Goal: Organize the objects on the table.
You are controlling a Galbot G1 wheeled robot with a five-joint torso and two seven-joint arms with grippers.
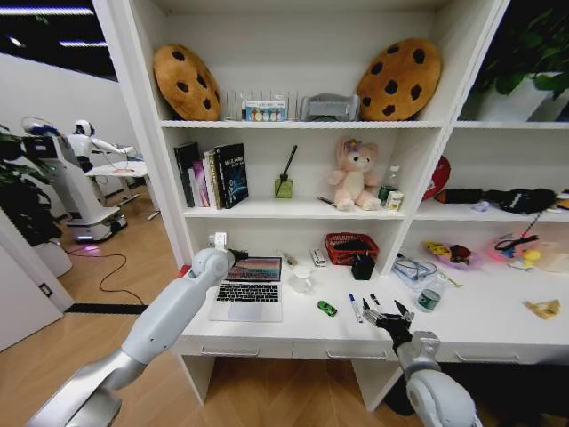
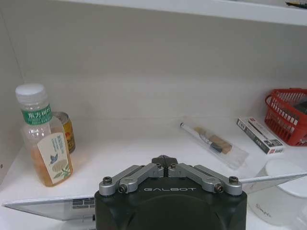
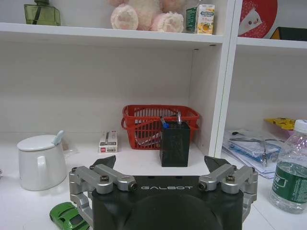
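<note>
A thin silver laptop (image 1: pixel 249 289) stands open at the left of the white table (image 1: pixel 484 327). My left gripper (image 1: pixel 233 257) is shut at the top left of its lid; in the left wrist view the fingers (image 2: pixel 164 162) meet above the lid's edge (image 2: pixel 273 178). Whether they pinch the lid I cannot tell. My right gripper (image 1: pixel 391 315) hovers open near the table's front edge, just right of two pens (image 1: pixel 356 308). Its fingers (image 3: pixel 106 161) are spread wide with nothing between them. A tiny green toy car (image 1: pixel 327 309) (image 3: pixel 67 216) lies left of the pens. A yellow scrap (image 1: pixel 544 309) lies far right.
Behind the car are a white lidded mug (image 1: pixel 302 278), a red basket (image 1: pixel 351 247) and a black pen holder (image 1: pixel 363 267). A water bottle (image 1: pixel 429 297) stands right of my right gripper. A tea bottle (image 2: pixel 43 143) and a can (image 2: pixel 64 132) stand behind the laptop.
</note>
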